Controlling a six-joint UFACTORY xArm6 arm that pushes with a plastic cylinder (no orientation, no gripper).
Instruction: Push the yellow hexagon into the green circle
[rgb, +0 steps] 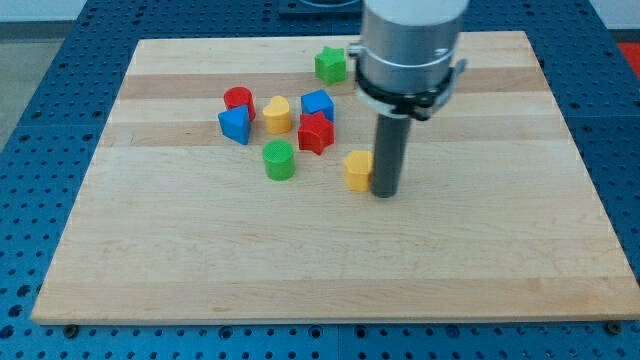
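The yellow hexagon (357, 170) sits near the middle of the wooden board (330, 270). The green circle (279, 160) stands to its left, about one and a half block widths away. My tip (385, 193) rests on the board right against the hexagon's right side; the rod hides that side's edge. The arm's grey body fills the view's top above it.
A cluster lies above the green circle: a red cylinder (239, 100), a blue block (235, 124), a yellow heart-like block (277, 115), a blue block (318, 104) and a red star-like block (316, 133). A green star-like block (331, 65) sits near the board's top edge.
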